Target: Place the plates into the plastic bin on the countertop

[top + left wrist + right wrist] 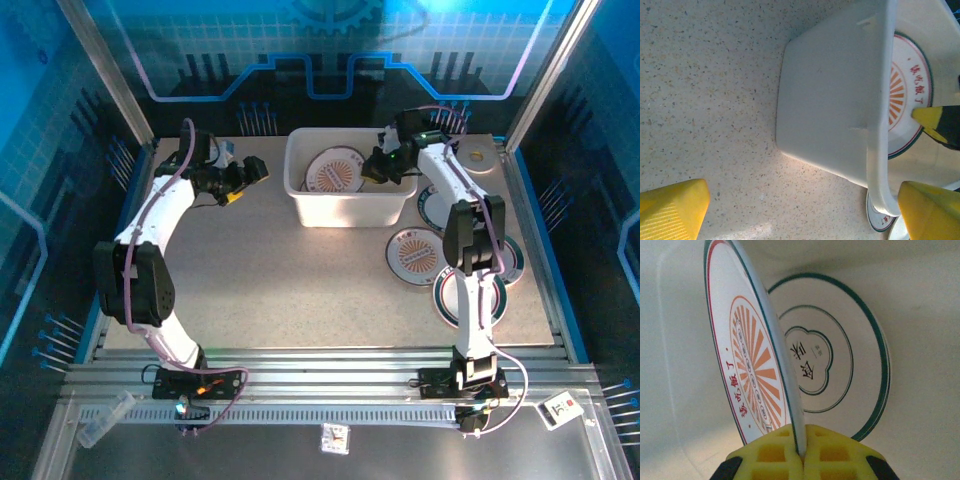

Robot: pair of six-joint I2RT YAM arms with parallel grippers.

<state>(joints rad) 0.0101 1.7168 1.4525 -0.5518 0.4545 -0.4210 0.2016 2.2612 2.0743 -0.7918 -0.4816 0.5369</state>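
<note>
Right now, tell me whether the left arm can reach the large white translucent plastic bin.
Likely yes: the open left pincer faces the plastic bin side-on, with only bare beige speckled countertop between.

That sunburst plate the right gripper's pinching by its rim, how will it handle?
Likely stiff: the sunburst plate looks flat though the right gripper pinches only its rim. On edge, it would probably topple onto the green-rimmed plate if released.

- Plastic bin (350, 210): one is standing.
- Plates inside it: two are showing, a sunburst plate (752, 365) and a green-rimmed plate (840, 360).
- Plates outside it (418, 252): at least four are lying about.
- Tan ring (477, 155): one is lying.
</note>
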